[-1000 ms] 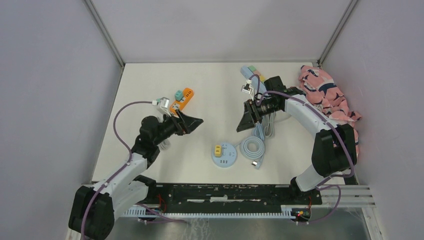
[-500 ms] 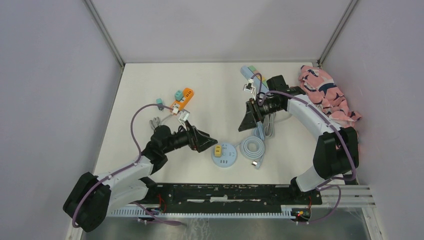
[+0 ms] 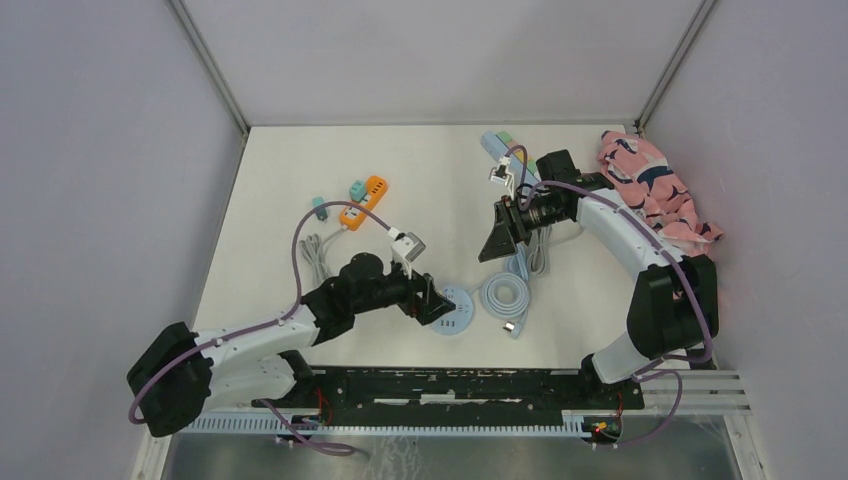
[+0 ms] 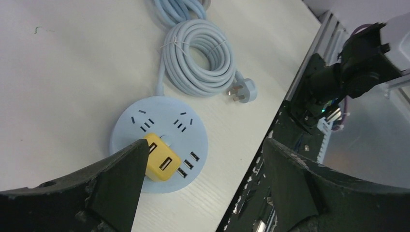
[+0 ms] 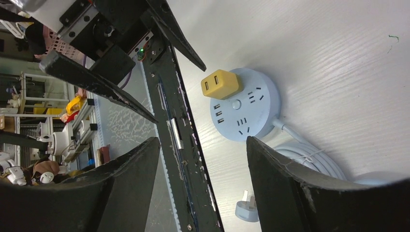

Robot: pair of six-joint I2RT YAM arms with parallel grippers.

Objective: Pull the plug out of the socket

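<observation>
Yellow plug [image 4: 161, 163] sits in the round blue socket [image 4: 162, 113], lower centre of the top view, on the white surface [image 3: 290, 160]. Left hand [image 4: 204, 145] is open over the plug, one fingertip just beside it. Right hand [image 3: 492, 240] is open and empty, right of centre.

White table [image 3: 300, 170] under 1 round blue socket [image 4: 164, 121], 1 coiled cable [image 3: 505, 297], 1 orange power strip [image 3: 366, 199], 1 pink cloth [image 3: 655, 195]
</observation>
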